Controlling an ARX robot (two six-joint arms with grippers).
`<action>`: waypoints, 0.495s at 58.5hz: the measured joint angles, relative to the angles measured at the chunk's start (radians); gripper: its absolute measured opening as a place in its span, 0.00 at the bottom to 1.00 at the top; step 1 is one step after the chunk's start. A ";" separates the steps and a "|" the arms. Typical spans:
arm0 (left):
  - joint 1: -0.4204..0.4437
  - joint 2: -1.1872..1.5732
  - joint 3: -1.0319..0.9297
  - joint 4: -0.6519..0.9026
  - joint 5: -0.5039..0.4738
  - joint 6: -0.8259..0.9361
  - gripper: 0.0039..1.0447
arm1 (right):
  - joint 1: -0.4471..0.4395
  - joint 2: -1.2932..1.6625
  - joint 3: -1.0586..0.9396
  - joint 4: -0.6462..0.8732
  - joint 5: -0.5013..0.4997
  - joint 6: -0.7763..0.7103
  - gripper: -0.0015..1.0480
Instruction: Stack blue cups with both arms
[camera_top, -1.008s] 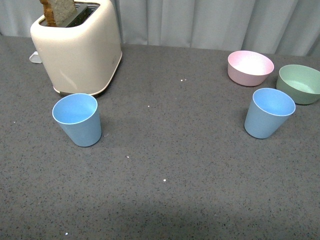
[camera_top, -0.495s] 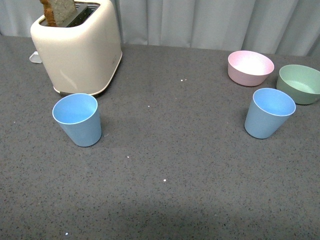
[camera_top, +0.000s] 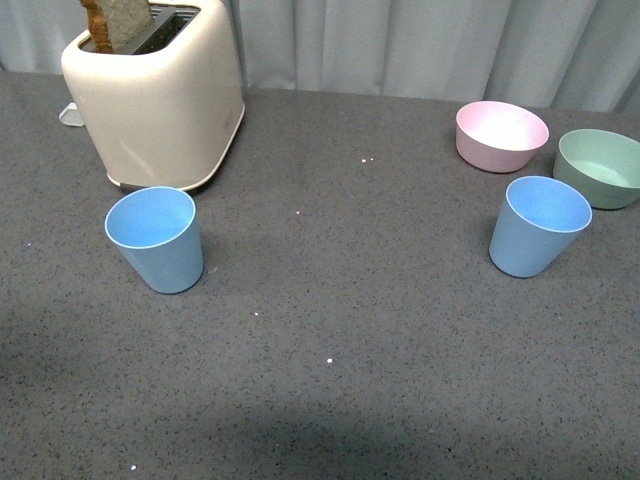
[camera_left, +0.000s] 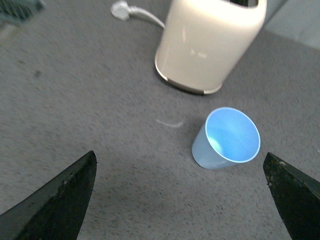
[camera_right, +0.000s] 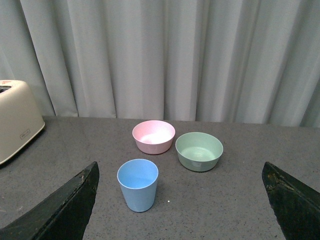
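Note:
Two light blue cups stand upright and empty on the dark grey table. One cup (camera_top: 155, 238) is at the left, just in front of the toaster; it also shows in the left wrist view (camera_left: 226, 139). The other cup (camera_top: 538, 225) is at the right, in front of the bowls; it also shows in the right wrist view (camera_right: 138, 184). Neither arm shows in the front view. My left gripper (camera_left: 180, 197) is open and above the table, short of its cup. My right gripper (camera_right: 180, 200) is open, well back from its cup.
A cream toaster (camera_top: 155, 95) with a slice of bread in it stands at the back left, its plug (camera_left: 120, 8) behind it. A pink bowl (camera_top: 501, 135) and a green bowl (camera_top: 600, 167) sit at the back right. A grey curtain (camera_right: 165, 55) hangs behind the table.
The cups, bowls and toaster have not moved. A faint shadow has spread onto the table at the lower left of the front view.

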 joint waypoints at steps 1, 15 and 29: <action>-0.005 0.050 0.023 0.001 0.014 -0.007 0.94 | 0.000 0.000 0.000 0.000 0.000 0.000 0.91; -0.040 0.463 0.243 -0.016 0.050 -0.063 0.94 | 0.000 0.000 0.000 0.000 0.000 0.000 0.91; -0.060 0.661 0.396 -0.090 0.064 -0.143 0.94 | 0.000 0.000 0.000 0.000 0.000 0.000 0.91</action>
